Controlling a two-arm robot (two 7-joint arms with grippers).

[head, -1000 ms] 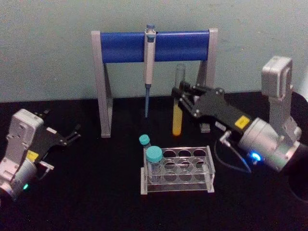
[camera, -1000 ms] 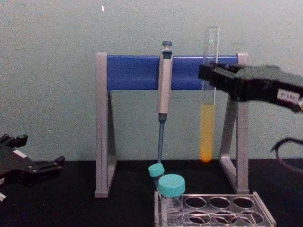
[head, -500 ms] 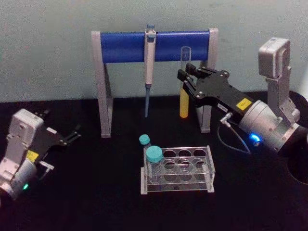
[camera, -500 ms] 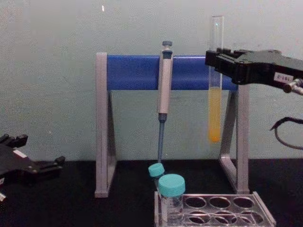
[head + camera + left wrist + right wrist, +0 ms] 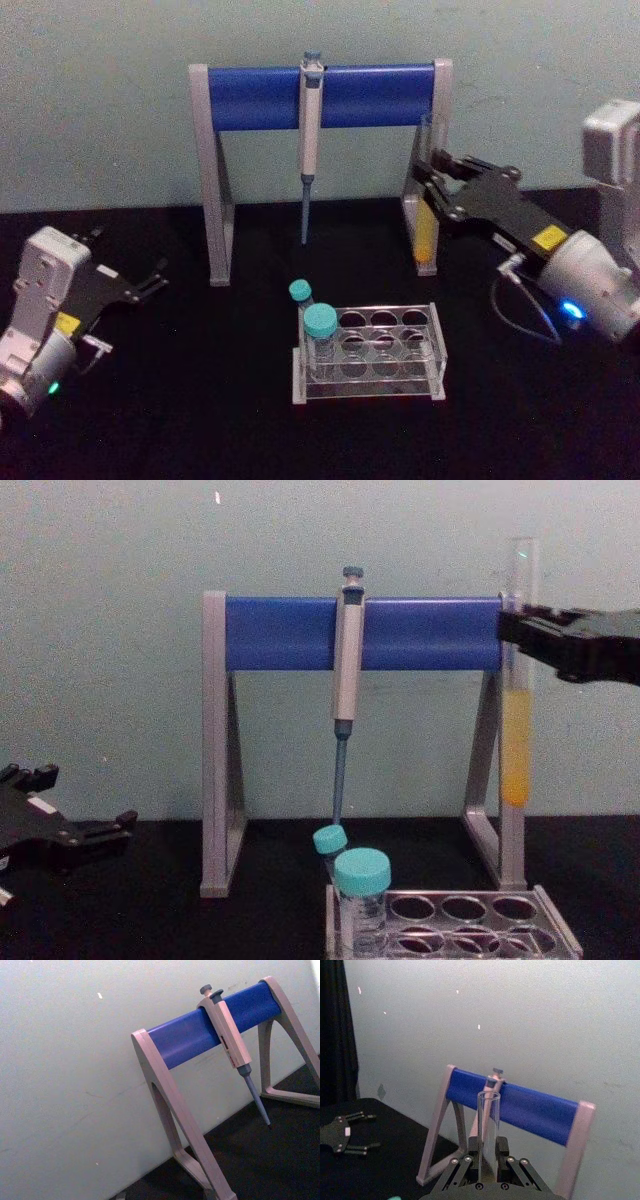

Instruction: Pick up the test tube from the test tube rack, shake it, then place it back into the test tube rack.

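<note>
Right gripper [image 5: 432, 188] clamps the upright test tube [image 5: 426, 238] high up; left gripper [image 5: 130, 258] idles, spread.

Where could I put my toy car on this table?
The table between the left gripper and the test tube rack is free, and so is the strip in front of the rack. It is crowded by the pipette stand's right leg, where the right gripper holds the test tube.

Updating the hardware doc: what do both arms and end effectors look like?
Left end effector: black linkage fingers on a boxy light-grey wrist housing with a yellow sticker and a green light. Right end effector: the same black linkage with a yellow label, on a rounded grey wrist with a blue light and a thin dark cable looping under it.
</note>
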